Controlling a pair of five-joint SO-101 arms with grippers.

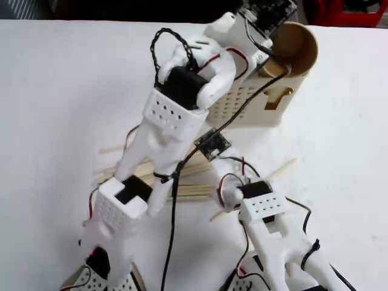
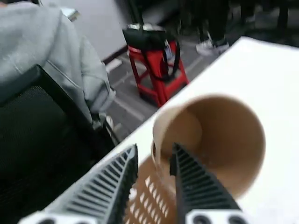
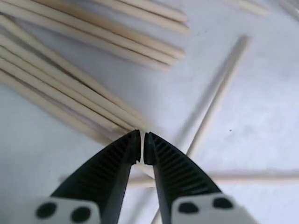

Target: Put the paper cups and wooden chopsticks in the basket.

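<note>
A cream perforated basket (image 1: pixel 242 106) sits near the white surface's (image 1: pixel 60 79) far edge, with bare room on either side. One brown paper cup (image 1: pixel 300 45) lies tipped at its rim; about a dozen pale wooden chopsticks (image 3: pixel 84 79) lie scattered nearer the arms. The left end effector (image 2: pixel 154 148) straddles the cup's rim, partly open; the right end effector (image 3: pixel 141 137), closed to a slit, touches the chopsticks.

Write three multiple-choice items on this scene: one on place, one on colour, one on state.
1. The wooden chopsticks lie: A on the floor; B on the table; C on a chair.
2. The paper cup is: A brown; B blue; C green.
3. The right gripper has its jaws: A wide open; B clamping the cup; C shut.
Answers: B, they lie spread on the white table; A, its wall is tan-brown; C, its fingertips meet just above the chopsticks.
</note>
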